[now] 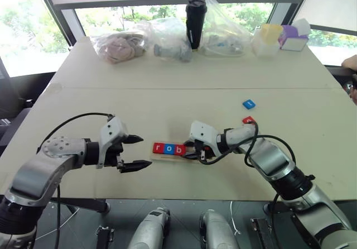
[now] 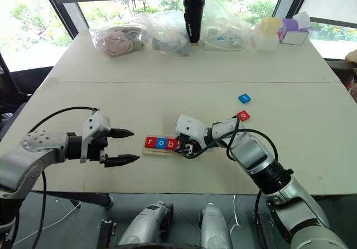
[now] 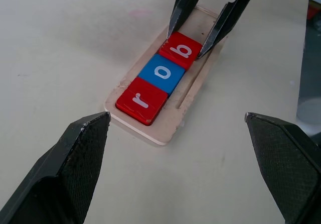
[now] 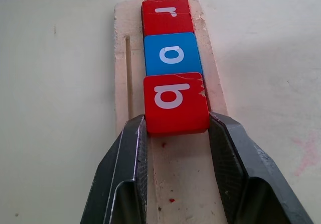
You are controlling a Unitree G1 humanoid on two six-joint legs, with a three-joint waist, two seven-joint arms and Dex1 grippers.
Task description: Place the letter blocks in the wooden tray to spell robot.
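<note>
- The wooden tray lay near the table's front edge, holding red r, blue o and red b touching in a row; its right end was bare.
- The right gripper had its fingers against both sides of the b tile, barely parted.
- The left gripper hovered just left of the tray, spread wide, empty.
- A blue tile and a red tile lay loose farther back on open tabletop to the right.
- The wrist views showed a groove beside the tiles.
</note>
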